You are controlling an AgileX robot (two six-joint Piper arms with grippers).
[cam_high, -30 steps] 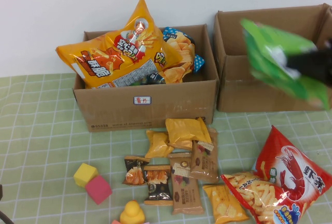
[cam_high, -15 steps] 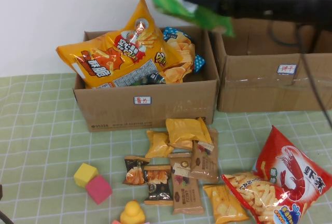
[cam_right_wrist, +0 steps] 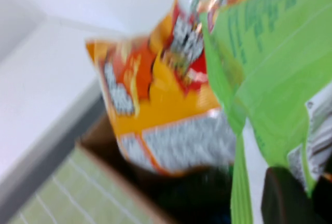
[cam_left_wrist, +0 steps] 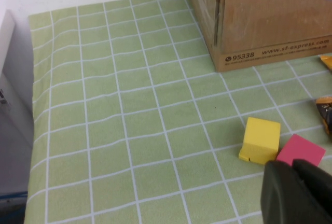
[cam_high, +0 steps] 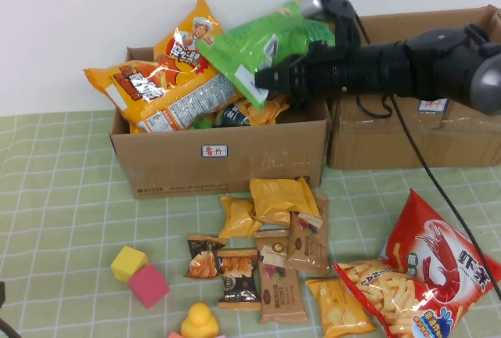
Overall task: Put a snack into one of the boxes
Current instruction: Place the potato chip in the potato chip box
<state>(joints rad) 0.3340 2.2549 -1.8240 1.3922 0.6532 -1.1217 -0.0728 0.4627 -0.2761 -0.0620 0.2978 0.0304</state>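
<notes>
1. Green snack bag [cam_high: 258, 47] lies at upper centre of the high view, atop the orange chip bags [cam_high: 168, 80] heaped in the left carton [cam_high: 223, 158].
2. Right gripper [cam_high: 270, 80] reaches over that carton, clamped on the green bag's edge.
3. Right carton [cam_high: 407, 138] stands just beside, behind the arm.
4. Left gripper [cam_left_wrist: 298, 190] hovers near the yellow block [cam_left_wrist: 260, 140] and pink block [cam_left_wrist: 301, 150]; its fingers are shut on nothing.

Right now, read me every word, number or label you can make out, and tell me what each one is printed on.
"95338" and "www.sf-express.com": left box, low on its side.
White labels, red characters, unreadable: left box, right box.
Green bag at right gripper, orange bags, red shrimp bag: print illegible.
Left gripper: no text.
</notes>
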